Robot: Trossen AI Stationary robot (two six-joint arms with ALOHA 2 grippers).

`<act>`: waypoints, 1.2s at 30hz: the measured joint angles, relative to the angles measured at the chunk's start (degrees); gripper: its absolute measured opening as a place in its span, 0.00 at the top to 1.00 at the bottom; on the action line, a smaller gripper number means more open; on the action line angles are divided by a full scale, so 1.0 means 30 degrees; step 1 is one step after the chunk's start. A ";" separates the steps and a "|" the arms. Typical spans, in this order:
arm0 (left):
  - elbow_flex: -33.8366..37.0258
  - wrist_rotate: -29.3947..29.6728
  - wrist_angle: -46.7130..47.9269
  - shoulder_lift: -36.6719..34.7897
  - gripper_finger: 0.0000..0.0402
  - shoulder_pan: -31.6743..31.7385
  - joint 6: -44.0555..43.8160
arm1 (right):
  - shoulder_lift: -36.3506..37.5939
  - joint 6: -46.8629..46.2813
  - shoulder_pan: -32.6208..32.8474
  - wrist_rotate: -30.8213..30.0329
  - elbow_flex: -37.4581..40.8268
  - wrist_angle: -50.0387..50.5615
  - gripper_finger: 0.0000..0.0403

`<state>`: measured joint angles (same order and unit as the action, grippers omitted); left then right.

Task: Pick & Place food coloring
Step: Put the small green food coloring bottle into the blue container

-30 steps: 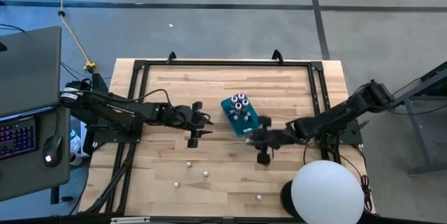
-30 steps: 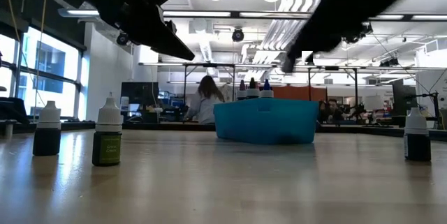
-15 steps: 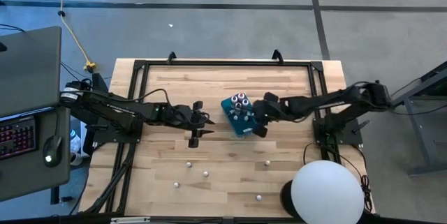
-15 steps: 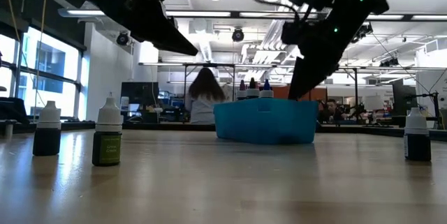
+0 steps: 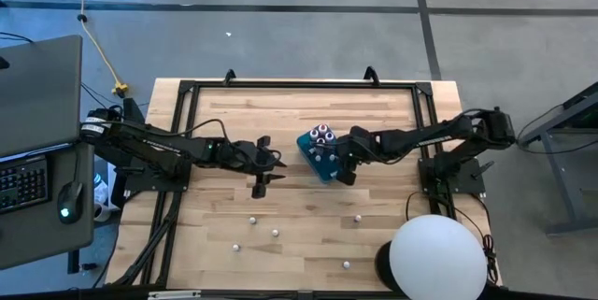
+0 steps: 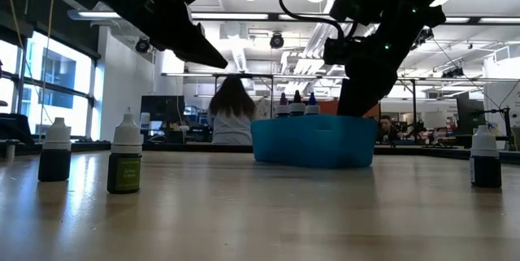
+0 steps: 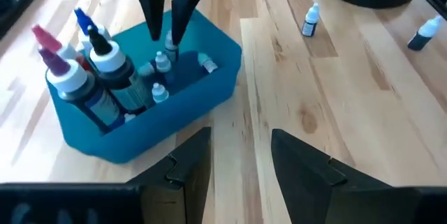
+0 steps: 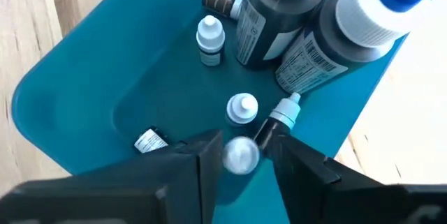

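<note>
Wooden table (image 5: 374, 235): small bottle (image 8: 241, 155) upright between fingers (image 8: 206, 158).

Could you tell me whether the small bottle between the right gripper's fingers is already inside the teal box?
Yes. The small bottle sits between the right gripper's parted fingers, inside the teal box's walls, above its floor and beside other small bottles there.

Small bottle (image 8: 241, 155) between gripper (image 8: 241, 160) fingers (over box (image 8: 84, 98))

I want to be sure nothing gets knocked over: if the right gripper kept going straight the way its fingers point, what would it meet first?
Probably the small white-capped bottle between the right gripper fingers, over the teal box. Past it, likely the box floor. Depth is hard to judge.
</note>
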<state>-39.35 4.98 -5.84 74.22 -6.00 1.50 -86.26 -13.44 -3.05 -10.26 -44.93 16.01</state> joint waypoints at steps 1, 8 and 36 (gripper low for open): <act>0.0000 -0.0177 0.0017 0.0000 0.63 0.0000 0.0227 | 0.0000 0.0002 0.0002 0.0000 0.0000 0.0000 0.70; 0.0000 -0.5008 0.0007 0.0000 0.63 -0.0293 0.0550 | 0.0000 0.0002 0.0022 -0.0272 0.0000 -0.0144 0.63; -0.0007 -0.6022 -0.4178 0.6280 0.63 -0.5053 -0.3064 | 0.0000 0.0643 0.0022 -0.0444 0.0029 -0.0219 0.63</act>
<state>-39.38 -13.08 -18.37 93.06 -21.16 -7.69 -86.26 -11.51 -2.98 -11.60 -44.84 15.35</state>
